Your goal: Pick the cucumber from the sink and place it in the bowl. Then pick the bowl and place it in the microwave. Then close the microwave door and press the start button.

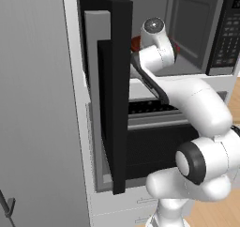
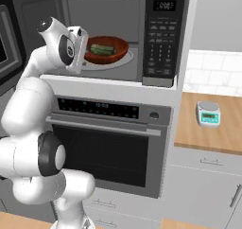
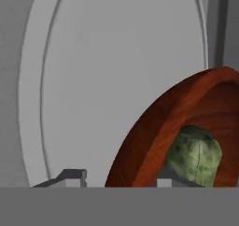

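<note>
The reddish-brown bowl (image 2: 119,53) rests on the round turntable (image 2: 124,61) inside the open microwave (image 2: 104,15). In it lies the dark green cucumber (image 2: 102,49). My gripper (image 3: 121,176) reaches into the cavity at the bowl's left edge. Its jaws straddle the bowl's rim (image 3: 140,136): one fingertip (image 3: 74,176) outside, a little clear of the wall, the other (image 3: 175,177) inside beside the cucumber (image 3: 196,155). The microwave door (image 1: 117,104) stands swung wide to the left of the arm. The black keypad strip (image 2: 160,39) sits right of the cavity.
Below the microwave is an oven (image 2: 104,147) with a horizontal handle. A wooden counter (image 2: 212,133) at the right carries a small scale (image 2: 208,113). A tall grey cabinet panel (image 1: 37,104) fills the left side beyond the open door.
</note>
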Controlling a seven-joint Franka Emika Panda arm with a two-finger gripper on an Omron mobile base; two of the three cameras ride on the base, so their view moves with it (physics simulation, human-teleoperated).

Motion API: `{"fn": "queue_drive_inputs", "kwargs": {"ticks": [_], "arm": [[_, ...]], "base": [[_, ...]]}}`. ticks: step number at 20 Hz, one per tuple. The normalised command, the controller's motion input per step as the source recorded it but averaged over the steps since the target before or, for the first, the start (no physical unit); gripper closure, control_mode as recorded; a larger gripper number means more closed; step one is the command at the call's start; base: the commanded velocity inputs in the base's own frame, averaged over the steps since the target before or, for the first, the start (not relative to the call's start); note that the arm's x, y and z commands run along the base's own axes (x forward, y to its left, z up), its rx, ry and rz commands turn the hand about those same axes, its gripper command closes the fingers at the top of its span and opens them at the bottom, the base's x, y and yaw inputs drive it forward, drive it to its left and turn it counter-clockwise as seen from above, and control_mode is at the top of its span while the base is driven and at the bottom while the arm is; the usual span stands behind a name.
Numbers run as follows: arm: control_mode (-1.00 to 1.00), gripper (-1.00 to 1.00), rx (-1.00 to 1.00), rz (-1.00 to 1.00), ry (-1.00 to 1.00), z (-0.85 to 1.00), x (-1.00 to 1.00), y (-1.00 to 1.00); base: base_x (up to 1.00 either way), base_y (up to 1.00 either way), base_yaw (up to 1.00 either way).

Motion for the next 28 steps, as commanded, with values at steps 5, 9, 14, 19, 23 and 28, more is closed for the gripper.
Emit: {"fn": "queue_drive_inputs", "kwargs": {"ticks": [5, 9, 14, 19, 23, 28], "arm": [[-1.00, -1.00, 0.00, 0.00, -0.12, 0.03, -0.97, 0.22], [-1.00, -1.00, 0.00, 0.04, 0.00, -0.01, -1.00, 0.16], [-1.00, -1.00, 0.00, 0.06, 0.09, -0.29, -1.00, 0.25], [-1.00, -1.00, 0.00, 0.05, 0.30, -0.58, -1.00, 0.27], [-1.00, -1.00, 0.02, 0.11, 0.28, -0.28, -1.00, 0.00], [-1.00, -1.00, -0.04, 0.14, 0.26, -0.70, -1.00, 0.25]], "base": [[0.00, 0.00, 0.00], [0.00, 0.00, 0.00], [0.00, 0.00, 0.00], [0.00, 0.00, 0.00], [0.00, 0.00, 0.00], [0.00, 0.00, 0.00]]}}
